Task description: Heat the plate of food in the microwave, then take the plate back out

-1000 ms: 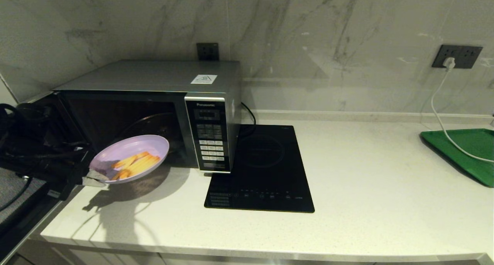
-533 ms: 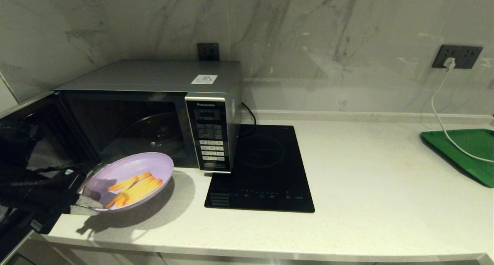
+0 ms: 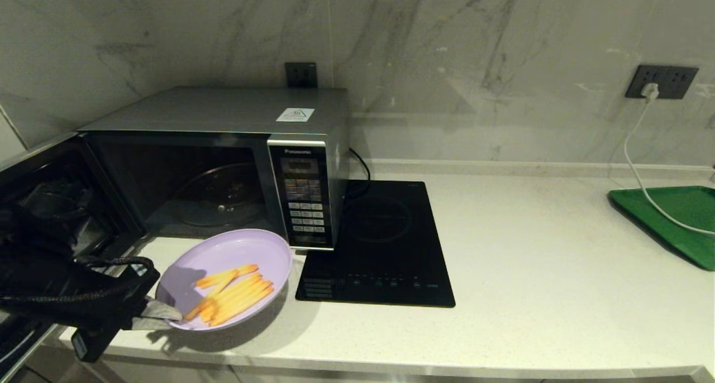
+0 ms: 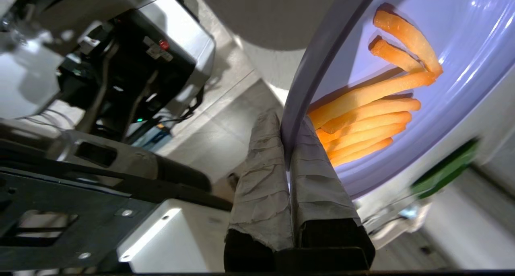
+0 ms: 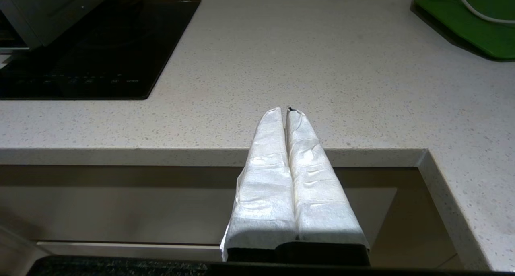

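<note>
The lilac plate of food (image 3: 223,254) with several orange-yellow fry sticks (image 3: 232,293) hangs just above the counter's front left part, outside the microwave (image 3: 223,148). My left gripper (image 3: 162,315) is shut on the plate's near-left rim (image 4: 295,103), one taped finger under it and one over it. The microwave's door (image 3: 33,165) stands swung open to the left, and its cavity holds only the glass turntable (image 3: 223,196). My right gripper (image 5: 287,111) is shut on nothing, parked low before the counter's front edge, out of the head view.
A flat black induction hob (image 3: 380,243) lies right of the microwave. A green tray (image 3: 670,221) sits at the far right under a white cable (image 3: 637,165). The light counter (image 3: 530,271) stretches between them.
My left gripper has drawn the plate out of the microwave's mouth, toward the counter's front edge, then a little to the right. The right gripper has not moved.
</note>
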Tool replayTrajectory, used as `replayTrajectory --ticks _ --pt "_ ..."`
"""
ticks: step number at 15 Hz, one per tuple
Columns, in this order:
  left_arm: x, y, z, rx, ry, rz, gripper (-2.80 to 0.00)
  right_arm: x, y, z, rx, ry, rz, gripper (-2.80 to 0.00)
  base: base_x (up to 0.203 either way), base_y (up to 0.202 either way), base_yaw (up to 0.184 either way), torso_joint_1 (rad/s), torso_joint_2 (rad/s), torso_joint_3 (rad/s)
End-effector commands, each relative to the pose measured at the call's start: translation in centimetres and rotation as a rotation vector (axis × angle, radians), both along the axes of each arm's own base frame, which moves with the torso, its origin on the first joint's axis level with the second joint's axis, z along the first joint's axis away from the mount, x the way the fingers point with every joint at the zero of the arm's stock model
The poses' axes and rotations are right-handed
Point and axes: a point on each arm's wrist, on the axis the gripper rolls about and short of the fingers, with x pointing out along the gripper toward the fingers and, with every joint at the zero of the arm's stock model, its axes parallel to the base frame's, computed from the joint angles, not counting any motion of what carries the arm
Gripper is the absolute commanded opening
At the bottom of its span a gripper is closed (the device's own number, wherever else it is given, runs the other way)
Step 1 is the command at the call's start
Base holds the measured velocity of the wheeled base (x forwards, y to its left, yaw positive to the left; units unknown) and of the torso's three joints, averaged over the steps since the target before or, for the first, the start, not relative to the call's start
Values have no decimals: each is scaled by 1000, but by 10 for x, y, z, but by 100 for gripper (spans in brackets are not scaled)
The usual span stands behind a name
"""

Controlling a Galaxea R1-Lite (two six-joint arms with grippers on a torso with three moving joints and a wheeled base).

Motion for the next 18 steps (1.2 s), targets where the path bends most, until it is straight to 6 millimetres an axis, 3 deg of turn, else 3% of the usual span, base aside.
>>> replayTrajectory --ticks 1,5,10,18 --pt "-5 -23 -3 9 14 -101 -280 0 0 0 1 0 0 -280 0 0 0 0 0 0" --pt "-22 -59 -20 42 62 -333 -280 0 0 0 1 0 0 -280 0 0 0 0 0 0" --pt "-30 -94 -24 54 47 -541 -280 0 0 0 1 0 0 -280 0 0 0 0 0 0" --pt "14 -129 -43 82 56 -668 -280 0 0 0 1 0 0 -280 0 0 0 0 0 0"
